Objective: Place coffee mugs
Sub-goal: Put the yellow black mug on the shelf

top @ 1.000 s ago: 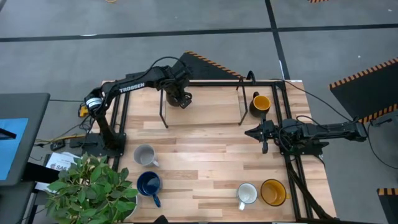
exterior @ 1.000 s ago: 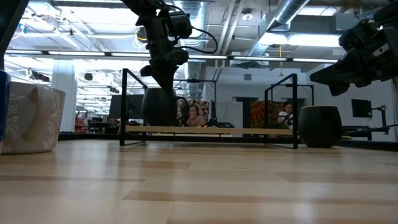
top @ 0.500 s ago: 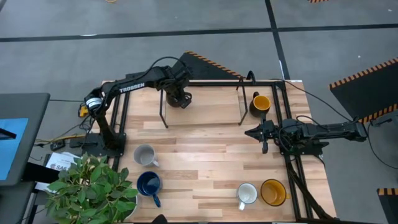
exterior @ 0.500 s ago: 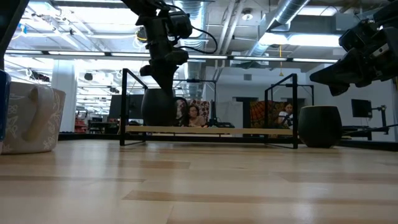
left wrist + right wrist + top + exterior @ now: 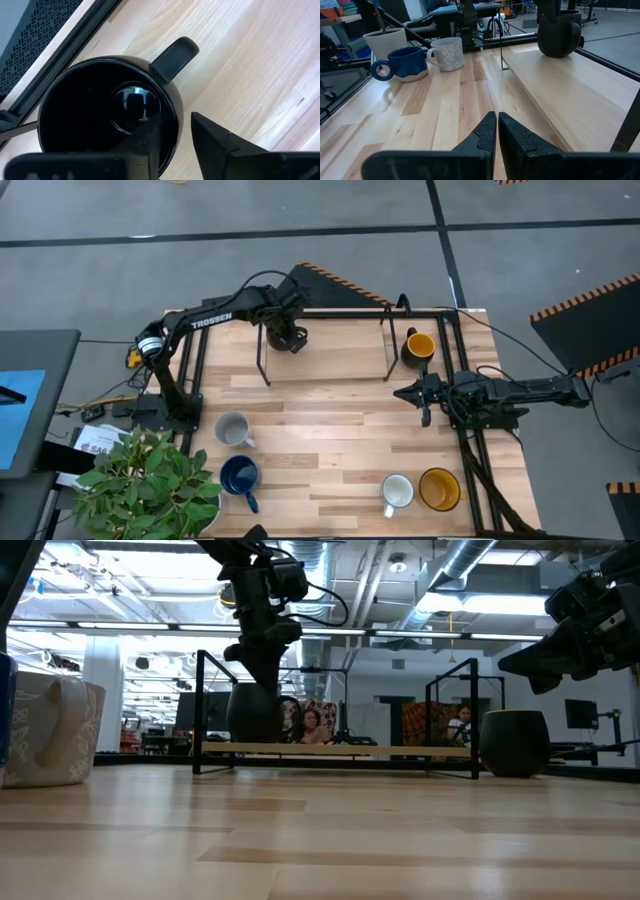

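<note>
Glossy black mug [image 5: 107, 117] with stubby handle, upright on raised shelf [image 5: 330, 350] at eleven o'clock; left gripper [image 5: 175, 137] letting go of its rim. Right gripper [image 5: 497, 131] closed, empty, at three o'clock.

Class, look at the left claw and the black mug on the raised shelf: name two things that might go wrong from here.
1. The left claw has one finger inside the black mug and one outside the wall; lifting off at an angle might drag or tip it.
2. The mug stands near the back edge of the shelf, so a nudge might push it against the frame or off.
</note>
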